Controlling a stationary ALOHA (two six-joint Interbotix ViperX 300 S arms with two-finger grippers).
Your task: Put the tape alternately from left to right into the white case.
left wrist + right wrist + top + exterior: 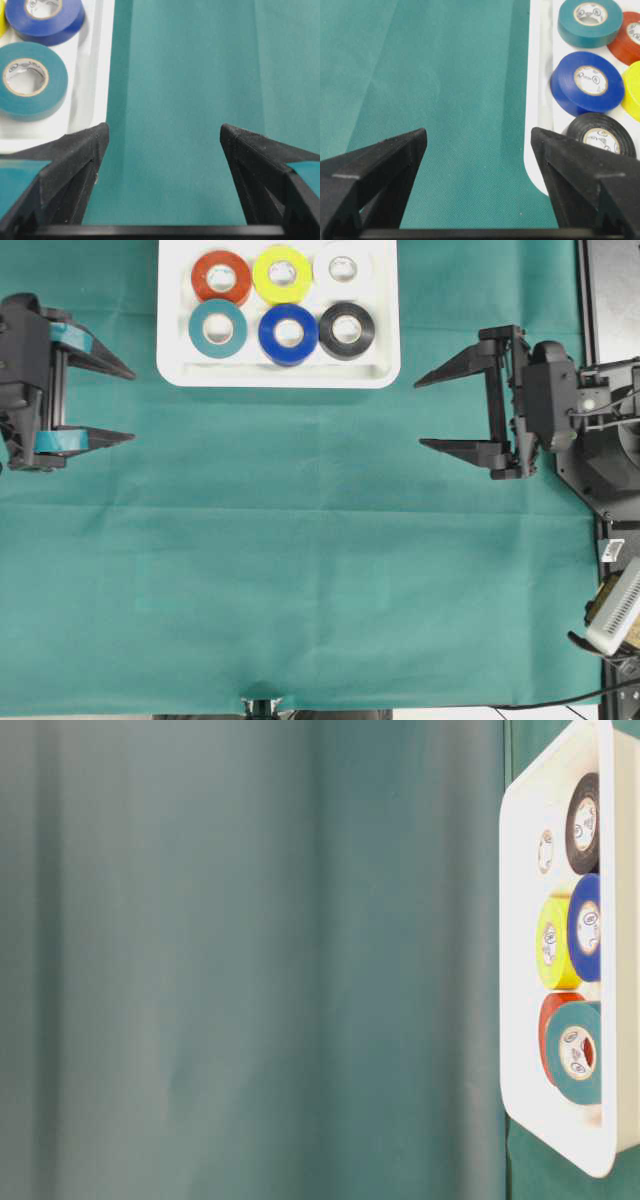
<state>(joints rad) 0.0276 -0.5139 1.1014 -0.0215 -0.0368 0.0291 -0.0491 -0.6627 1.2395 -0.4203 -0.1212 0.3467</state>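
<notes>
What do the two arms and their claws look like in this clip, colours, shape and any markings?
Both are black. The left claw has two long tapering fingers with teal tape wrapped near their bases. The right claw has the same pointed black fingers, untaped, on a blocky black wrist with thin cables. The wrist views show rough, matte fingertips.

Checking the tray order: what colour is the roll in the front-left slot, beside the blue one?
Teal roll, clearest in the overhead view.

White case (278, 378) flat at the far edge between my arms, six tape rolls (288, 334) inside, lying flat, two rows of three
</notes>
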